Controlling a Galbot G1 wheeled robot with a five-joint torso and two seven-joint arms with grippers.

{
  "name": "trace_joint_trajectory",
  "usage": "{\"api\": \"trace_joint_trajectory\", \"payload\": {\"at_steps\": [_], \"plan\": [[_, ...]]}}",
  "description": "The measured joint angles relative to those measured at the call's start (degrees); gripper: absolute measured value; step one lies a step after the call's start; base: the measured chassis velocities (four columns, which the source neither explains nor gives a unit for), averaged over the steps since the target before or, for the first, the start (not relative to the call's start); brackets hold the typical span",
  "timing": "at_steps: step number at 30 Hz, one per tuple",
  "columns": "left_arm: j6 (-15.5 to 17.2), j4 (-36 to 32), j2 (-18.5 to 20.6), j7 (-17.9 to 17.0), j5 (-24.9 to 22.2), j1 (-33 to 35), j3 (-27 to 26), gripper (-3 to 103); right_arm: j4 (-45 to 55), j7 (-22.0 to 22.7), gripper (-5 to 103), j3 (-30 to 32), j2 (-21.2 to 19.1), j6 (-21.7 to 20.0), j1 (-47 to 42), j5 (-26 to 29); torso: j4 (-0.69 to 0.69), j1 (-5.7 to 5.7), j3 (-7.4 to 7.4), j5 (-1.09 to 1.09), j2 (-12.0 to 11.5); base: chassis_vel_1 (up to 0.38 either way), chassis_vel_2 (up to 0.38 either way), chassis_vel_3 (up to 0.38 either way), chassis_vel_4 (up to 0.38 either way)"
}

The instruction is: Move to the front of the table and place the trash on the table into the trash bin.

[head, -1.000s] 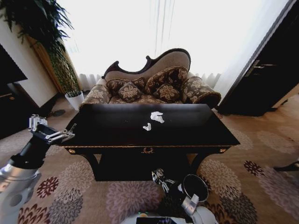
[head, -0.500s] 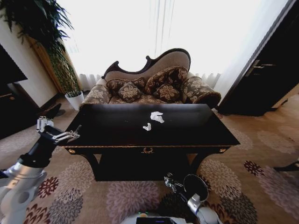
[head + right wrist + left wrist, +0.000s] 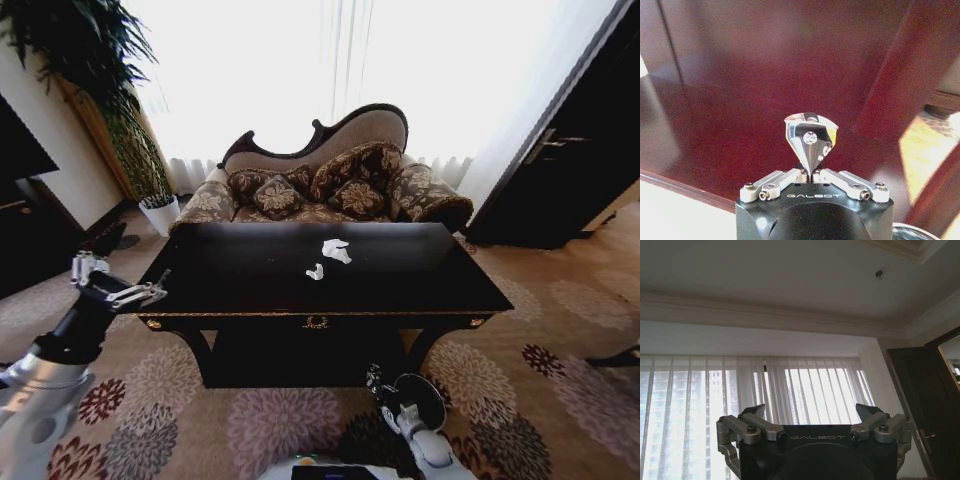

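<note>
The glossy black table (image 3: 250,285) stands straight ahead with a gold emblem on its front rail. The trash on it is two white crumpled paper scraps, a larger one (image 3: 336,250) and a smaller one (image 3: 315,271), near the top's middle. The trash bin (image 3: 420,401) shows as a round dark opening on the carpet below the table's front right. My right gripper (image 3: 377,383) (image 3: 810,135) is low beside the bin, shut, facing the table's dark red wood. My left gripper (image 3: 116,281) (image 3: 811,412) is open, raised off the table's left front corner.
A patterned sofa (image 3: 330,185) stands behind the table, before bright curtained windows. A potted plant (image 3: 150,190) is at the back left, with dark cabinets at the far left (image 3: 20,230) and a dark door at the far right (image 3: 570,170). Flowered carpet (image 3: 560,340) lies open on both sides of the table.
My right gripper has swung right, closer to the bin. My left gripper shifted slightly near the table's left corner. Table and scraps have not moved.
</note>
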Motion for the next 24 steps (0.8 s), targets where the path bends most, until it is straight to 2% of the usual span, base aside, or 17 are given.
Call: {"api": "trace_joint_trajectory", "payload": {"at_steps": [8,13,19,24], "plan": [[1.1,1.3,-1.1,-1.5,0.8,0.1,1.3,100,-4.8,1.5,0,-0.5,-0.8,-0.5,4.5,-0.3,-0.01,0.00,0.00,-0.01,0.0,0.000,0.000,0.000,0.000],[1.1,0.3,-1.2,-1.5,0.4,1.2,-0.7,100,-8.0,2.2,0,-1.0,-1.2,-0.6,8.5,-0.7,0.00,0.00,0.00,0.01,0.0,0.000,0.000,0.000,0.000],[1.1,0.1,0.1,-1.4,-1.5,2.1,-3.9,100,-11.5,3.4,0,-0.7,-1.5,-2.3,11.5,-4.4,0.01,0.00,0.00,0.00,0.0,0.000,0.000,0.000,0.000],[1.6,0.1,0.2,-1.4,-1.6,1.6,-3.6,100,-13.5,3.4,0,0.0,-2.4,-3.5,11.1,-6.3,0.00,0.00,0.00,0.01,0.0,0.000,0.000,0.000,0.000]]}}
